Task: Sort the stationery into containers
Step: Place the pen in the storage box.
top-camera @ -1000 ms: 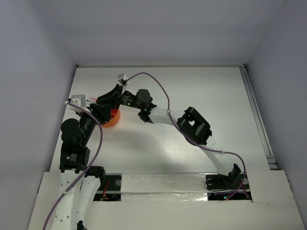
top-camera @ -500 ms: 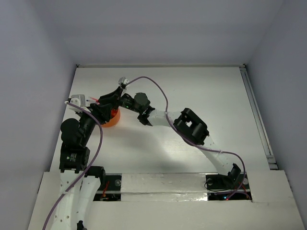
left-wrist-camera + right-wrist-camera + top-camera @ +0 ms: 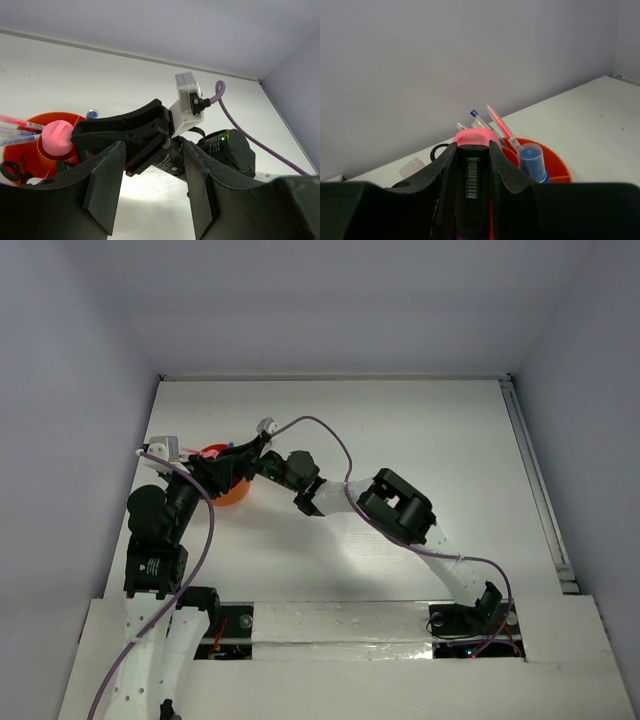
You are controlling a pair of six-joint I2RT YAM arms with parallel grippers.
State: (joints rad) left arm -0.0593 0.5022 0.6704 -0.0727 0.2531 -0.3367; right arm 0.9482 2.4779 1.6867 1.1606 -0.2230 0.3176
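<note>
**Purple highlighter in right hand at the orange holder**

Obs.: the black-bodied highlighter (image 3: 471, 177), barcode label facing the right wrist camera, was clamped between the fingers of the right hand (image 3: 472, 146). A sliver of purple showed at its lower end. Could not tell whether that end was inside a compartment.

Directly behind it the pink-capped bottle (image 3: 475, 135) stood in the orange holder (image 3: 555, 165). The blue-capped bottle (image 3: 532, 159) stood in the holder too, just right of the pink cap in that view. The thin pens (image 3: 497, 122) leaned out past the far rim, one red, one blue-tipped. A black scissors loop (image 3: 435, 148) showed just left of the pink cap.

The holder sat on the white counter (image 3: 400, 420), toward its left side and near the left wall.

The left hand (image 3: 152, 150) was just beside the holder, fingers apart, nothing between them. The right hand's black body lay beyond that gap. In the top view both arms met over the holder
</note>
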